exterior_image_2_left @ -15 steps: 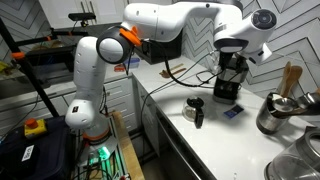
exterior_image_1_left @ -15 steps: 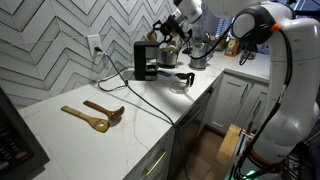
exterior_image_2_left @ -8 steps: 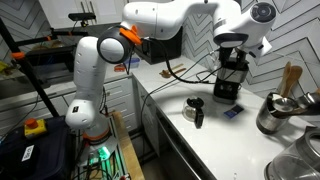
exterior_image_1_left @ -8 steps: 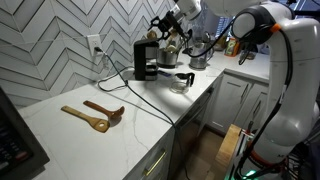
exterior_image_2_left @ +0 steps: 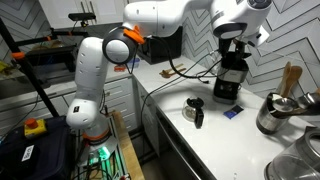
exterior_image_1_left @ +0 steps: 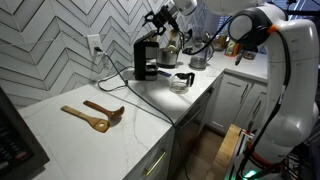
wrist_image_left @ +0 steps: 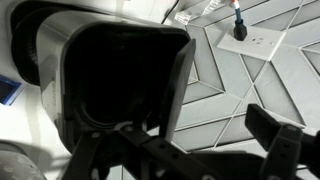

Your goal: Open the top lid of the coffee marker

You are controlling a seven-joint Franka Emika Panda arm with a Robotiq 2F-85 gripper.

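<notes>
Black two-finger gripper, fingers apart, is straddling the dark hinged top lid of the black plastic coffee maker to lever it upward

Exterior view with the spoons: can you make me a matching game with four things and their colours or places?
Things:
1. coffee maker
2. wooden spoons
3. wall outlet
4. carafe

Descriptions:
A. clear glass, standing on the counter beside the coffee maker
B. white, on the zigzag-tiled wall
C. black, standing at the back of the counter
D. brown, lying flat on the counter

Pairs: 1-C, 2-D, 3-B, 4-A.
</notes>
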